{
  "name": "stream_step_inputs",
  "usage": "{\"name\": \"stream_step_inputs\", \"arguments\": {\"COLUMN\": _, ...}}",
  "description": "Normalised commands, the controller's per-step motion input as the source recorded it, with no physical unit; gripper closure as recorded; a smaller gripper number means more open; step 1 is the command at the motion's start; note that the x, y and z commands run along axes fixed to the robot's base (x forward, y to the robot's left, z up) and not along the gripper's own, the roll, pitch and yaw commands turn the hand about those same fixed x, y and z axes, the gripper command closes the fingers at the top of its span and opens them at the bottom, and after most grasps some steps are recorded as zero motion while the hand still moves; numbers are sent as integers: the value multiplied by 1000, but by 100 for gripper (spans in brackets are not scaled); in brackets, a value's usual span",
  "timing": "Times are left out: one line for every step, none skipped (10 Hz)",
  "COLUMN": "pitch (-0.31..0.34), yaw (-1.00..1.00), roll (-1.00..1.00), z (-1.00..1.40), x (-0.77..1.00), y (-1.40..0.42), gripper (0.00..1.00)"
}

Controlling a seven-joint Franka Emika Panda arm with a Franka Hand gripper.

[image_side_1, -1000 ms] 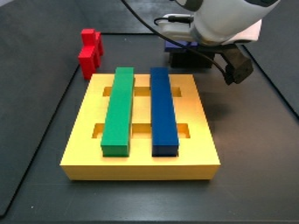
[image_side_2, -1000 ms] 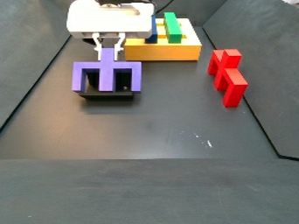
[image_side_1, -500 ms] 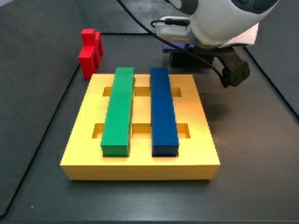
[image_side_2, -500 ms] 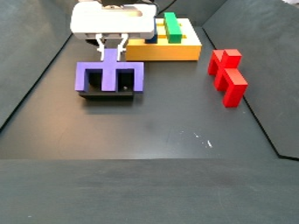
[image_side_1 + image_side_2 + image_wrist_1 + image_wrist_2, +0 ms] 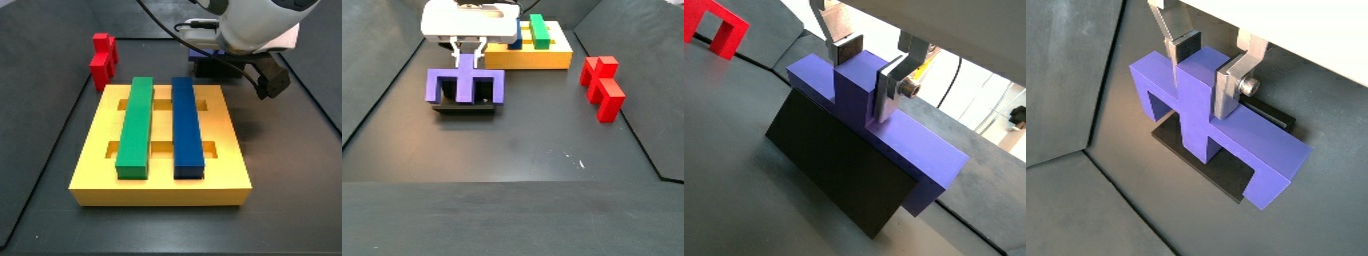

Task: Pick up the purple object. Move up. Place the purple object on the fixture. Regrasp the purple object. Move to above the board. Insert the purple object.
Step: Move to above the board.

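- In a side view the gripper (image 5: pixel 225 72) and arm hide most of the purple object (image 5: pixel 201 57).
- The board (image 5: pixel 536 59) is partly hidden behind the gripper.

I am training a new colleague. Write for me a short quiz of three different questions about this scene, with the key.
1. True or false: the purple object rests on the fixture.
2. What do the fingers of the gripper flank? A) the red piece B) the purple object's centre knob C) the green bar
3. Fill in: on the board, the green bar lies beside the ____ bar.

Key: 1 true; 2 B; 3 blue.
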Motion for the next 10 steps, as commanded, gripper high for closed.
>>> {"name": "stream_step_inputs", "arguments": {"pitch": 0, "yaw": 0, "roll": 0, "z": 1400, "x": 0, "y": 0, "gripper": 100}}
{"name": "stream_step_inputs", "arguments": {"pitch": -4, "yaw": -43, "roll": -47, "z": 1400, "x": 2, "y": -48, "gripper": 100}}
{"name": "stream_step_inputs", "arguments": {"pitch": 16, "yaw": -68, "roll": -115, "z": 1400, "x": -26, "y": -42, "gripper": 100}}
{"name": "stream_step_inputs", "arguments": {"pitch": 28, "yaw": -39, "roll": -74, "z": 1400, "x": -20, "y": -31, "gripper": 100}}
{"name": "stream_step_inputs", "arguments": {"pitch": 63, "yaw": -25, "roll": -42, "z": 1400, "x": -9, "y": -43, "gripper": 100}}
{"name": "stream_step_inputs", "arguments": {"pitch": 73, "yaw": -15, "roll": -9, "z": 1400, "x": -12, "y": -46, "gripper": 100}}
{"name": "stream_step_inputs", "arguments": {"pitch": 77, "yaw": 6, "roll": -10, "z": 1400, "x": -8, "y": -55, "gripper": 100}}
{"name": "stream_step_inputs", "arguments": {"pitch": 85, "yaw": 19, "roll": -8, "z": 767, "x": 6, "y": -31, "gripper": 100}}
{"name": "stream_step_inputs", "arguments": {"pitch": 94, "yaw": 36, "roll": 8, "z": 277, "x": 36, "y": -23, "gripper": 100}}
{"name": "stream_step_inputs", "arguments": {"pitch": 145, "yaw": 24, "roll": -1000, "z": 280, "x": -968, "y": -1400, "gripper": 100}}
